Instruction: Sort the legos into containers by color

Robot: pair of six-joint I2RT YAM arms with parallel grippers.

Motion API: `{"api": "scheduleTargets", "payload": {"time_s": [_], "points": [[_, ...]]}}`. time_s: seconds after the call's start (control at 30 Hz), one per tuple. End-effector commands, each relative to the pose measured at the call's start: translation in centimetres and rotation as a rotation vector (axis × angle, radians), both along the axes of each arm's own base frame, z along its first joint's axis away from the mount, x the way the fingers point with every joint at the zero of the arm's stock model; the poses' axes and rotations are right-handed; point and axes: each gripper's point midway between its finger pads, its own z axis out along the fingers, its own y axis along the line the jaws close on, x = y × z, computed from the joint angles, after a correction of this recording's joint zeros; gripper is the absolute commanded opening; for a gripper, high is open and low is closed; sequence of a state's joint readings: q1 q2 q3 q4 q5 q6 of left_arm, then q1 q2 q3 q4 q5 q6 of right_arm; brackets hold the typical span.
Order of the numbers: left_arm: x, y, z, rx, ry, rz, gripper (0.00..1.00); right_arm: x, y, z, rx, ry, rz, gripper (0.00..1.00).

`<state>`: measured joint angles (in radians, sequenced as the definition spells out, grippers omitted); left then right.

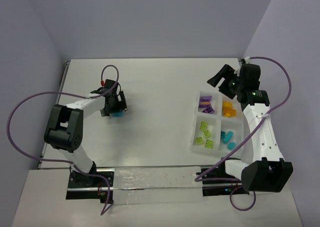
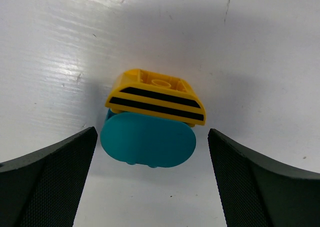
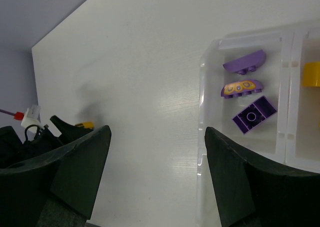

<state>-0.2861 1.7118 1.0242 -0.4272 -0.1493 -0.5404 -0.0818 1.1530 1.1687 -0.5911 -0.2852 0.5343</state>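
A joined pair of legos lies on the table, a yellow brick with black stripes (image 2: pixel 157 94) on a teal brick (image 2: pixel 147 139). My left gripper (image 2: pixel 152 187) is open and low over the pair, one finger on each side and neither touching it; in the top view the left gripper (image 1: pixel 116 107) hides all but a teal edge (image 1: pixel 118 114). The four-compartment tray (image 1: pixel 195 127) holds purple (image 1: pixel 206 104), orange (image 1: pixel 229 108), green (image 1: pixel 205 135) and teal (image 1: pixel 228 138) bricks apart. My right gripper (image 1: pixel 220 79) is open and empty above the tray's far left corner (image 3: pixel 202 137), with three purple bricks (image 3: pixel 241 87) below it.
A clear flat strip with black brackets (image 1: pixel 155 179) lies along the near edge between the arm bases. Purple cables (image 1: pixel 30 99) loop beside both arms. Grey walls close in the table at the back and sides.
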Motion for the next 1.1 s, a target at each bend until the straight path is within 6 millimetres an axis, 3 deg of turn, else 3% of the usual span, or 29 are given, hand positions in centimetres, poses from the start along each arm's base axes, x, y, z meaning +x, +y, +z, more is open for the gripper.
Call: {"api": "scheduleTargets", "payload": {"time_s": [0.0,0.37,0.53,0.7,0.9,1.03,1.07], "points": [[0.2,0.3,0.0,0.107,-0.006,-0.015,0.99,0.5,0.4,1.1,0.004,-0.048,0.011,0.83],[2.0,0.6,-0.3,0.17,-0.035,-0.073,0.88,0.4,0.3,0.9,-0.005,-0.042,0.011,0.83],[1.9,0.0,-0.3,0.142,-0.033,-0.096,0.74,0.5,0.3,0.9,-0.005,-0.041,0.011,0.83],[1.6,-0.2,0.4,0.122,-0.037,-0.097,0.66,0.7,0.3,0.9,-0.004,-0.041,0.013,0.83],[1.2,-0.5,2.0,0.098,-0.056,-0.112,0.38,0.8,0.4,1.1,0.0,-0.043,0.015,0.83],[1.7,-2.7,6.0,-0.009,-0.13,-0.201,0.02,0.8,1.0,1.4,0.012,-0.048,0.049,0.83],[1.6,-4.4,8.4,-0.09,-0.184,-0.272,0.0,0.6,2.0,1.6,0.027,-0.046,0.101,0.83]]}}
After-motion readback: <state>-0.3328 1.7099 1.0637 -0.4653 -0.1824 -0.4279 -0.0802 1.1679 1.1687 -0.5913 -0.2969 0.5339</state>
